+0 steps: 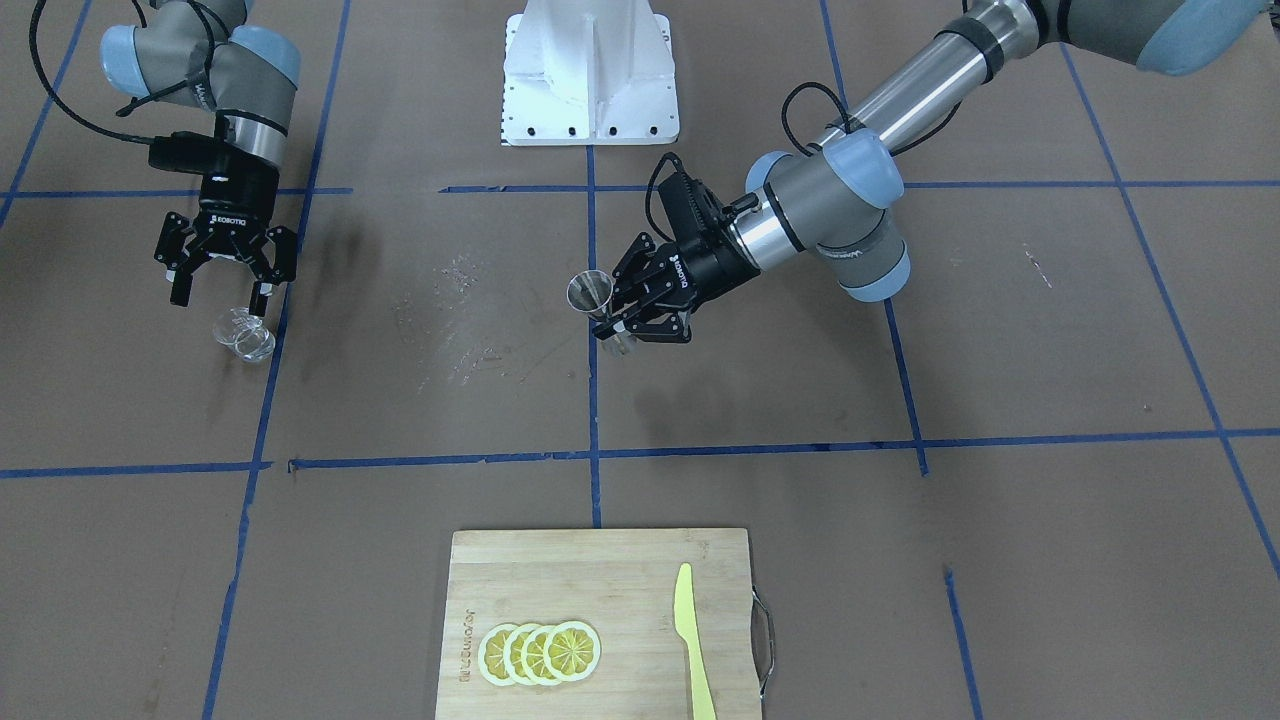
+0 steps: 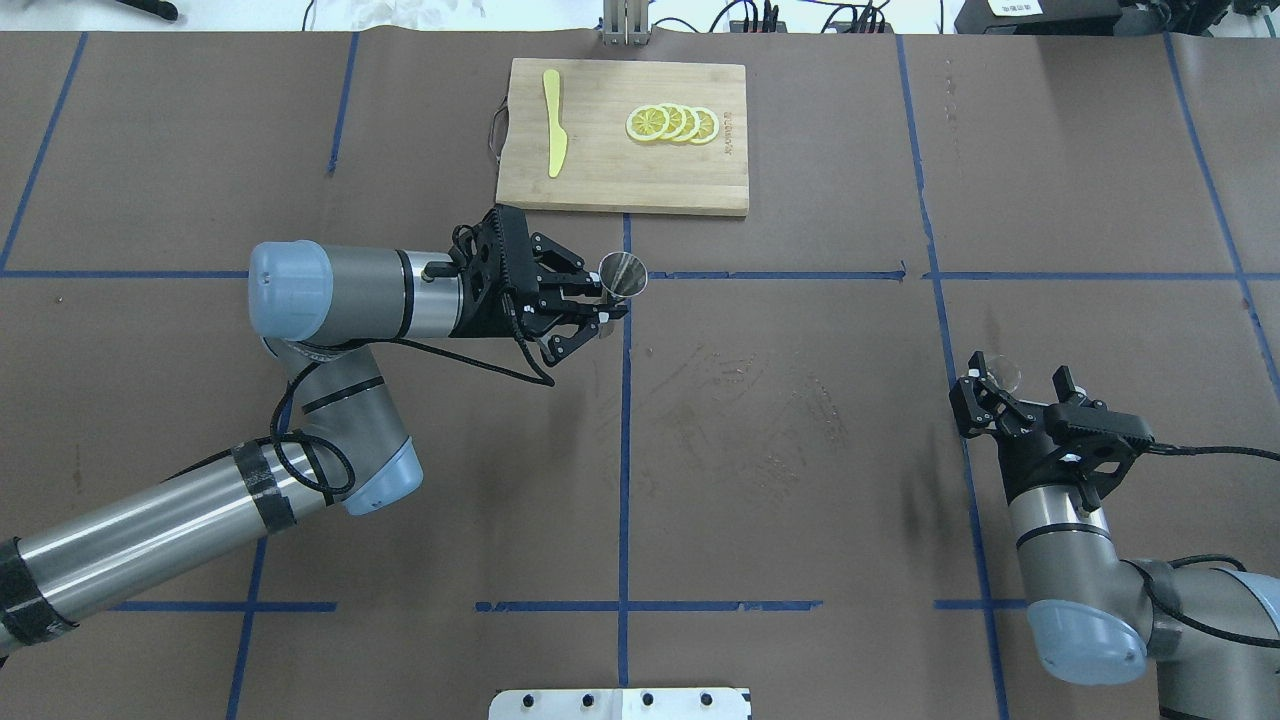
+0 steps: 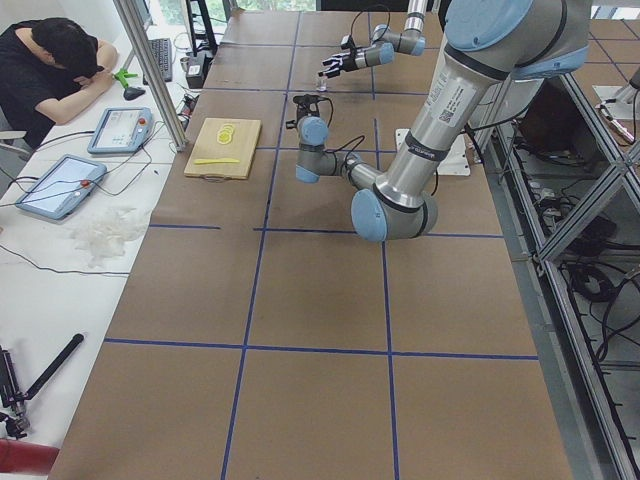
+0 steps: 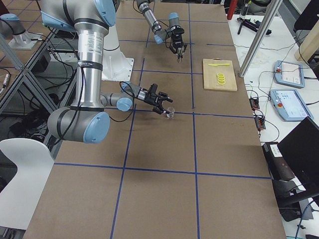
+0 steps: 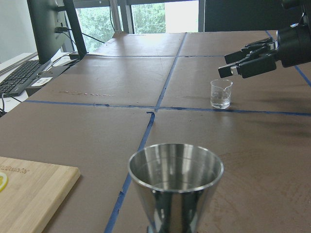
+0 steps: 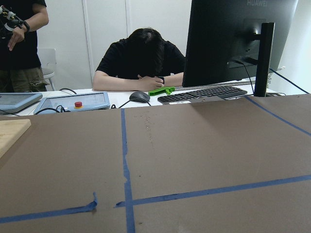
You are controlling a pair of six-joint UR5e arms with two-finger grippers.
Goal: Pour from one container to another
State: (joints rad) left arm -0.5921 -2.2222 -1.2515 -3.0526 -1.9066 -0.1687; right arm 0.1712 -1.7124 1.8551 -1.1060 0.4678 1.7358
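A silver hourglass jigger (image 2: 622, 275) is held upright near the table's middle, with my left gripper (image 2: 608, 310) shut on its narrow waist. Its open top (image 5: 175, 170) fills the bottom of the left wrist view. The clear glass cup (image 1: 245, 338) stands on the brown table far to the robot's right. It shows small in the left wrist view (image 5: 221, 93). My right gripper (image 1: 221, 297) hangs just above the cup, open, with nothing between its fingers. The right wrist view shows the table and the desk beyond it, with the cup out of sight.
A wooden cutting board (image 2: 620, 180) at the table's far edge carries several lemon slices (image 2: 672, 123) and a yellow knife (image 2: 554, 135). The white robot base (image 1: 590, 70) sits between the arms. One person sits and another stands beyond the far edge.
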